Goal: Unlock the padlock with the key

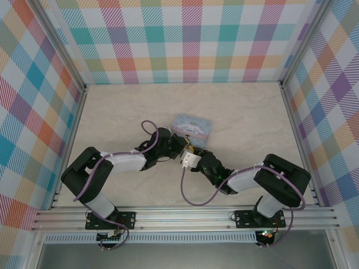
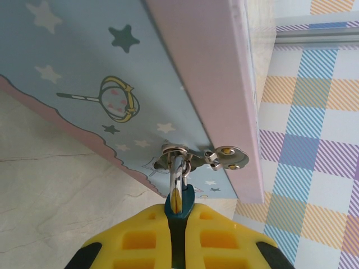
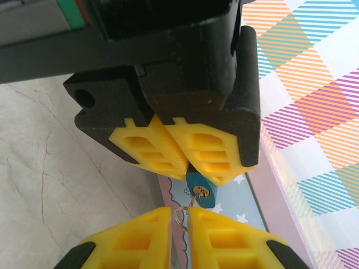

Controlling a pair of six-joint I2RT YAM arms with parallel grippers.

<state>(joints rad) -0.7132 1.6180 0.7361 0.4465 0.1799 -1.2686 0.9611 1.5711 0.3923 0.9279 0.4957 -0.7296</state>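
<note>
The small dark bluish padlock (image 2: 185, 197) hangs by its metal shackle (image 2: 175, 174) from the hasp of the pale blue tin (image 2: 84, 61). My left gripper (image 2: 177, 216) is shut on the padlock's body. In the right wrist view the padlock (image 3: 202, 184) pokes out from between the left gripper's yellow fingers (image 3: 210, 151), keyhole facing me. The thin silvery key (image 3: 194, 197) sits in that keyhole. Its looped head is between the parted tips of my right gripper (image 3: 179, 217). From above, both grippers meet at the tin's near edge (image 1: 188, 149).
The pale blue cartoon tin (image 1: 192, 128) lies mid-table just beyond the two grippers. Checkered walls (image 1: 190, 39) close in the back and both sides. Pale marble tabletop (image 1: 112, 106) lies open around the tin.
</note>
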